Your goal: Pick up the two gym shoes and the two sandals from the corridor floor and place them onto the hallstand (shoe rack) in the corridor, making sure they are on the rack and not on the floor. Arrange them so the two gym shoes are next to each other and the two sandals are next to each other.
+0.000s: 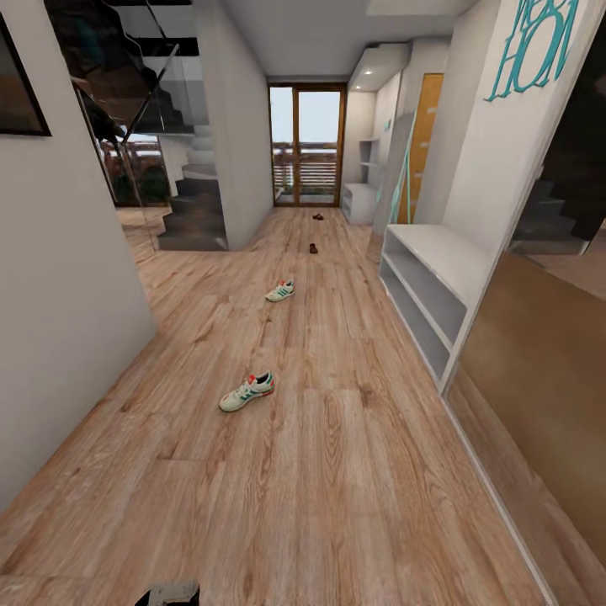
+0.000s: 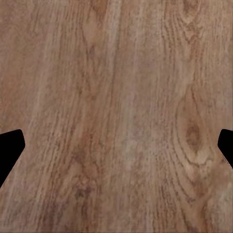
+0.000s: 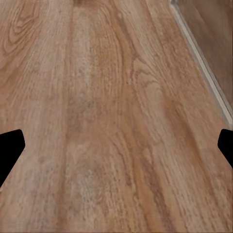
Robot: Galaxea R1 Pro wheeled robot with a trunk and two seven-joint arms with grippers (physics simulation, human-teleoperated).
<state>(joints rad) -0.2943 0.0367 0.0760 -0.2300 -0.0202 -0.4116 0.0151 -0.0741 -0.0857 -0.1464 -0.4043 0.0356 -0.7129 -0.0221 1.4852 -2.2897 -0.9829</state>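
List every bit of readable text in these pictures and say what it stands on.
"HOM": large teal cut-out wall lettering on the white wall above the hallstand, cropped by the picture's edge.
A line above it is cut off and unreadable.
The gym shoes show no legible marking.

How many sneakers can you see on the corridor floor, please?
2: the near sneaker lies mid-floor, left of centre; the far sneaker lies further down the corridor. Both are apart from the shoe rack.

Light brown wood-grain floor (image 1: pixel 337 471), white-green gym shoes (image 1: pixel 247 391), dark brown sandals (image 1: pixel 313 248), pale grey-white hallstand (image 1: pixel 442 261)
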